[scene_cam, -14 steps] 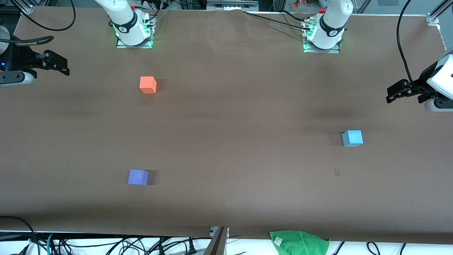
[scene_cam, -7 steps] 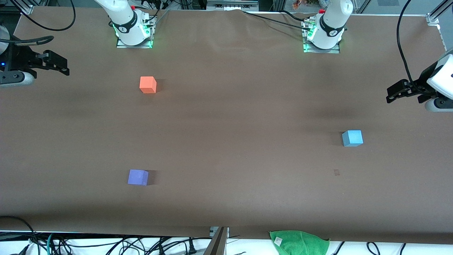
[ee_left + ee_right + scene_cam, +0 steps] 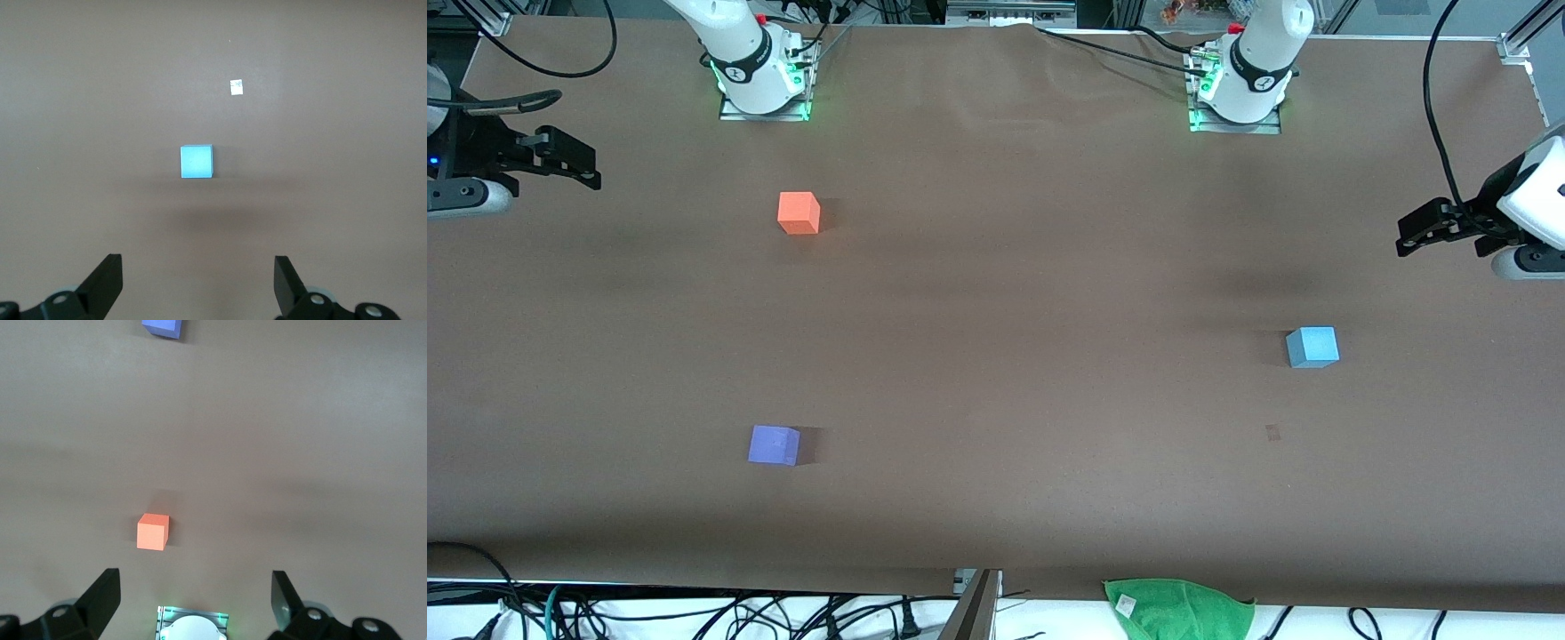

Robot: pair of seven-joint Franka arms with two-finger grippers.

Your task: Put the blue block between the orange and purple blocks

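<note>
The light blue block (image 3: pixel 1312 347) sits on the brown table toward the left arm's end; it also shows in the left wrist view (image 3: pixel 197 162). The orange block (image 3: pixel 799 213) sits near the right arm's base, and the purple block (image 3: pixel 774 444) lies nearer the front camera, roughly in line with it. Both show in the right wrist view, orange (image 3: pixel 153 532) and purple (image 3: pixel 163 327). My left gripper (image 3: pixel 1405 238) hangs open and empty at the table's end, raised, with the blue block ahead of it (image 3: pixel 197 267). My right gripper (image 3: pixel 594 171) waits open and empty at the other end (image 3: pixel 193 583).
A green cloth (image 3: pixel 1178 609) lies at the table's front edge. A small pale mark (image 3: pixel 1272 433) is on the table near the blue block, also seen in the left wrist view (image 3: pixel 235 87). The arm bases (image 3: pixel 763 80) (image 3: pixel 1240 84) stand along the back edge.
</note>
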